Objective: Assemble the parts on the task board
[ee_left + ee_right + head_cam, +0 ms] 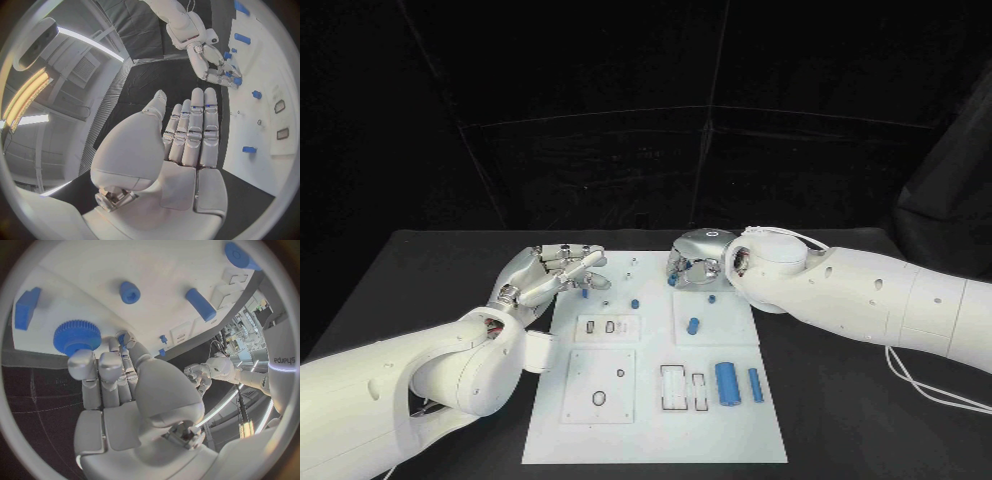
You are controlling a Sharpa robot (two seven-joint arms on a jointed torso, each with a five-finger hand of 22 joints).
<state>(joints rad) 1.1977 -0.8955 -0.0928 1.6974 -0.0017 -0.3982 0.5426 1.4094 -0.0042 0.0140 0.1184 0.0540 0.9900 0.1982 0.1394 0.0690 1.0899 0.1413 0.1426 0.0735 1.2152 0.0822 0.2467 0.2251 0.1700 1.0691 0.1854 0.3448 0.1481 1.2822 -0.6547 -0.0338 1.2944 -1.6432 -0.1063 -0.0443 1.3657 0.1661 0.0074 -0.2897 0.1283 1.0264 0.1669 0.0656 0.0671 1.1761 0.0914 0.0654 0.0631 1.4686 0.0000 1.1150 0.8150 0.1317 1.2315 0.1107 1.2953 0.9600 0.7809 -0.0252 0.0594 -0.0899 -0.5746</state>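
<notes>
Since the right robot hand [700, 262] hangs over the upper middle of the white rectangular task board [653, 430], with its fingertips [100, 361] just beside the round blue toothed gear [77, 336], the step in hand looks like picking up the small blue piece beside that gear. Whether the tips already touch it I cannot tell, but it is between the thumb and fingertips; the fingers lie close together and curled. To do it well, the fingers should settle on opposite sides of the small piece before closing, and the lift should be straight up, so that the small blue round peg [130, 292] and the short blue cylinder [200, 304] lying further out on the board are not knocked.

At the left of the head view, the left robot hand [554, 272] hovers palm sideways with its fingers [195, 125] stretched out together, holding nothing, above the black tabletop [430, 270] at the board's upper left corner. It should keep off the board while the right one works. Lower right on the board lie a thick blue cylinder [727, 380] and a slim blue bar [754, 385], well apart from both.
</notes>
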